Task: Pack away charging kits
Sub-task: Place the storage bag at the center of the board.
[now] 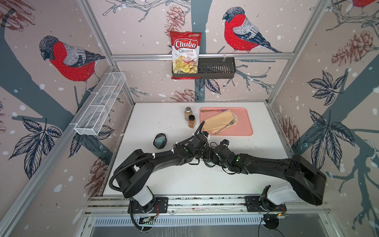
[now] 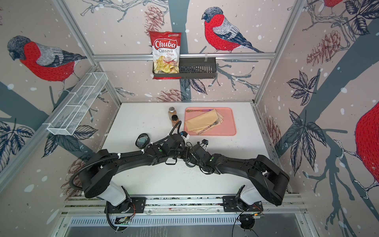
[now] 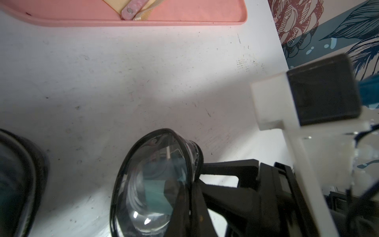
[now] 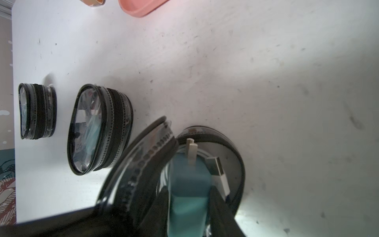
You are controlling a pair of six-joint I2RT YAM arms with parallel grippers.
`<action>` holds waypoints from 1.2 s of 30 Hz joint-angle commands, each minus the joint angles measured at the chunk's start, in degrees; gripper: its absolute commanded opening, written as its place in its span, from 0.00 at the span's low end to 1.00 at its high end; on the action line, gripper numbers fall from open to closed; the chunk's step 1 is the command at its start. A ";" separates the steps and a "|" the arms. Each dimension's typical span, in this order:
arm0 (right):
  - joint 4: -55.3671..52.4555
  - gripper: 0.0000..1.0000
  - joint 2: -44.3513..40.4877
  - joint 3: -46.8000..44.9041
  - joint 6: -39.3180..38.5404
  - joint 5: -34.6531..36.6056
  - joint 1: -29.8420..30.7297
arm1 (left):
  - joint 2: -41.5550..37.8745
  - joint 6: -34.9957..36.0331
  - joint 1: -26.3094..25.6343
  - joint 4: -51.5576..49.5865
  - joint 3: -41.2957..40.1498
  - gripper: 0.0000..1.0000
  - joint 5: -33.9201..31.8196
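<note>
A white wire basket [image 1: 98, 106] is hanging on the left wall, and a chips bag [image 1: 185, 53] is sitting in a black basket [image 1: 217, 68] on the back wall. On the table [image 1: 155, 115], a closed case [image 1: 160, 141] is lying flat with its clear face up, left of the arms. The right wrist view is showing a second closed case [image 4: 98, 129] near it, which the left arm is hiding in both top views. Two spice jars [image 1: 188, 113] are standing close together behind the arms. Just right of them, a pink tray [image 1: 246, 125] is carrying a napkin [image 1: 219, 121] and a fork [image 1: 228, 124].

Both wrists are crowding together mid-table, covering the open case [image 4: 229, 158] from above. The left end effector [image 3: 196, 180] is pinching the rim of its clear lid [image 3: 151, 184], which is standing tilted up on the side facing the closed cases. The right end effector [image 4: 188, 195] is closing on the teal charger [image 4: 188, 176] from its sides over the base. The charger's long axis is running along the fingers, with its prongs pointing away from the wrist. A white cable [image 4: 221, 180] is lying beside it in the base, its plug pointing much the same way.
</note>
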 commanded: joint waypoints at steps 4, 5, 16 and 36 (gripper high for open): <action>2.61 0.35 2.37 0.40 0.24 -1.35 -0.19 | 0.31 -0.16 0.10 1.29 0.36 0.00 0.67; 2.98 0.35 2.72 0.47 0.17 -1.67 -0.26 | 0.39 -0.16 0.10 1.30 0.35 0.00 0.74; 12.48 0.16 -0.03 -5.48 0.85 -6.24 -2.36 | 0.25 -0.17 0.20 1.24 0.33 0.00 0.45; 26.03 0.19 -4.35 -13.44 4.12 -9.90 -2.40 | 1.13 -0.51 0.64 2.09 0.26 0.00 1.81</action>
